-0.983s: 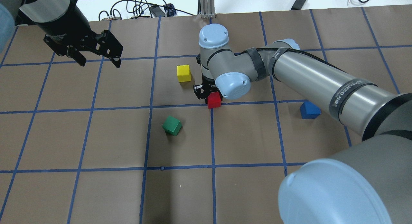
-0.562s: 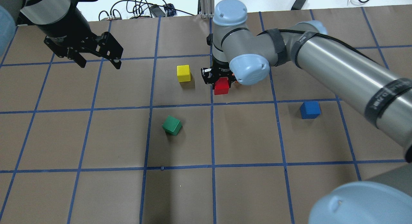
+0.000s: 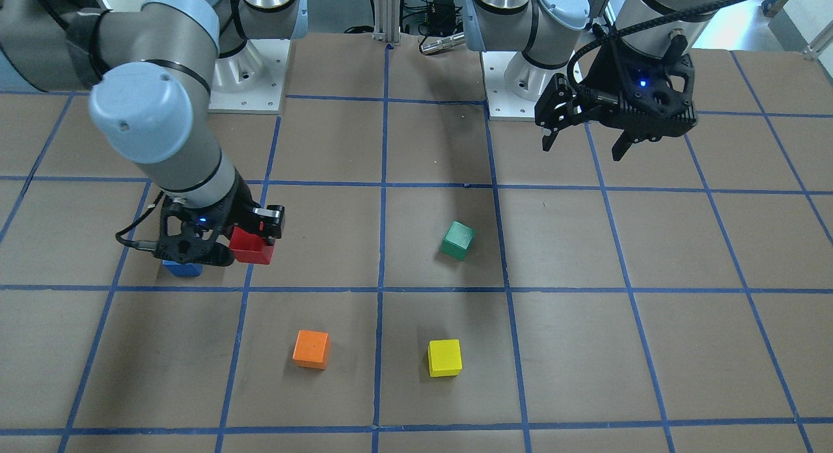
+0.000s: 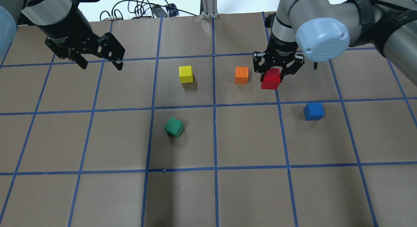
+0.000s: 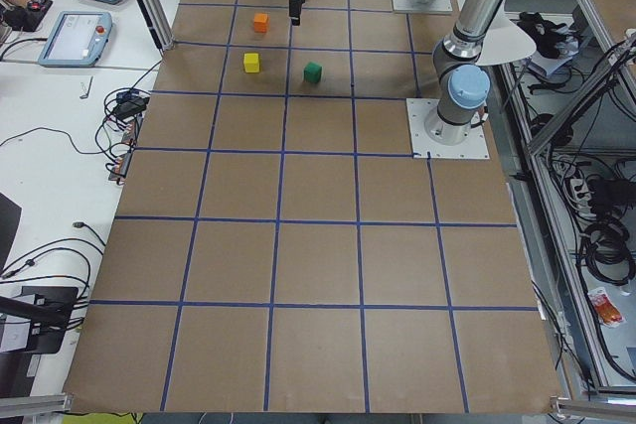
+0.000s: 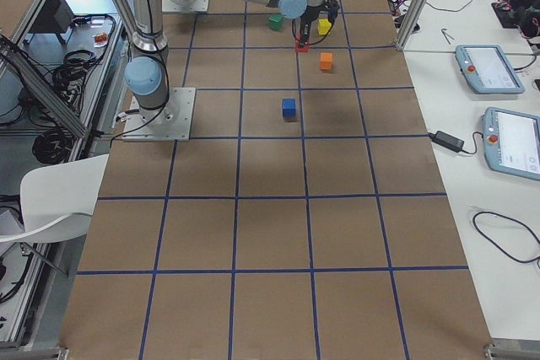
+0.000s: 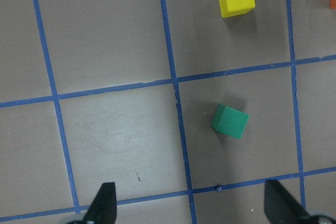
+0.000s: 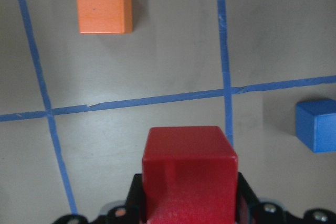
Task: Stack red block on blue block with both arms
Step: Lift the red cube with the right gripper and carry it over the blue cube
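In my right pincer, clamped tight on it, hangs the red block, clear of the table. The blue block lies below and off to one side, apart. If I lower off-centre, red could clip its edge, shove it or topple. My left pincer hangs open, empty, far off.
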Robot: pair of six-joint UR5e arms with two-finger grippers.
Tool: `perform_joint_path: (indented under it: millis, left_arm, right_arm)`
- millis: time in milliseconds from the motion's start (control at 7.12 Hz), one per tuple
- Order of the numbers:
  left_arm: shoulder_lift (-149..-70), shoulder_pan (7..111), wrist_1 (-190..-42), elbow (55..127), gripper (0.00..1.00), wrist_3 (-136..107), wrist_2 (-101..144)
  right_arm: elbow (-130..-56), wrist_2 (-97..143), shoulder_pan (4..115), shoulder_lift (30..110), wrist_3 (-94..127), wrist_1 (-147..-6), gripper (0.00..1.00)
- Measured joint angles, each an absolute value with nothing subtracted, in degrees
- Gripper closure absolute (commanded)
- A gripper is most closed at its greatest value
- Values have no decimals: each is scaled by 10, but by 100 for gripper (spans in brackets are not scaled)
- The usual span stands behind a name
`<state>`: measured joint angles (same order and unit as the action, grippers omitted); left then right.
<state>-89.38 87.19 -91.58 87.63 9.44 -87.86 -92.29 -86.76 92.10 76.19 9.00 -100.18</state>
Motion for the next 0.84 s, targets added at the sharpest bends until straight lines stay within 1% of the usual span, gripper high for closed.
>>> perform_joint_path:
  millis: [562,843]
  left_arm:
    - [-895,872,-916,876,0,91,-878]
    - [-896,872,-916,876,0,89,-878]
  right_arm:
    - [-981,-913,828,780,-28,-1006,100]
    - [-1011,-916,795,780,-89,-1035,100]
